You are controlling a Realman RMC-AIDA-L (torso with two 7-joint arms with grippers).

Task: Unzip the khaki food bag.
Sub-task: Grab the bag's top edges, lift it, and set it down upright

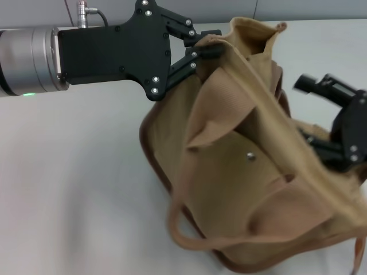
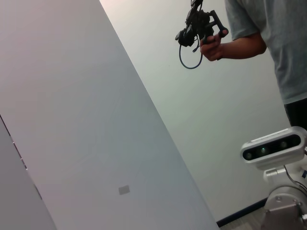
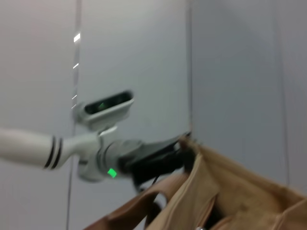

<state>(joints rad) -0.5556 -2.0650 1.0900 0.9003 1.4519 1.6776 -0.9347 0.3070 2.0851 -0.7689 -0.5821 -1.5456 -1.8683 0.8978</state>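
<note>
The khaki food bag stands tilted on the white table, with its metal snap facing me and one webbing handle drooping at the front. My left gripper is shut on the bag's top edge at the far end and holds it up. The right wrist view also shows this grip on the bag. My right gripper is at the bag's right side, jaws spread, next to the fabric. The zipper does not show clearly.
The white table spreads out left of the bag. The left wrist view shows only walls, a person holding a black device, and the robot's right wrist camera.
</note>
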